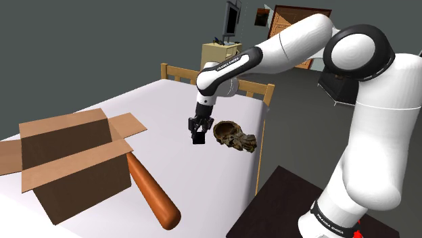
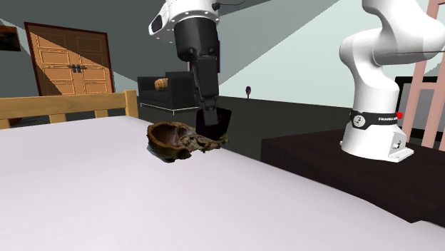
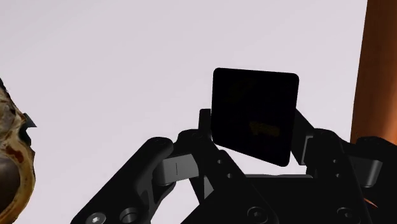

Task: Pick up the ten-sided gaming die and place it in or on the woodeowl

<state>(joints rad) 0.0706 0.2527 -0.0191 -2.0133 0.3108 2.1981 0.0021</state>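
One die: black block (image 3: 254, 118), clasped between the two fingers, over the white surface (image 1: 155, 108).
Gripper (image 1: 197, 137): jaws closed onto the die, pointing down, just beside the bowl.
Bowl (image 2: 175, 141): brown carved wood, at the shoulder view's right of the gripper; hollow bare and brown.
Box (image 1: 74, 162): cardboard, flaps open, plain brown walls inside.
Bat (image 1: 154, 197): orange-brown, lying against the box.

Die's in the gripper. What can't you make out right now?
Die: wrist view, all black; its faces unreadable.
Brown bowl: wrist view, cut by the edge.
Bowl's right part: second exterior view, behind the gripper.
Cardboard box inside: shoulder view, walls hide its floor.
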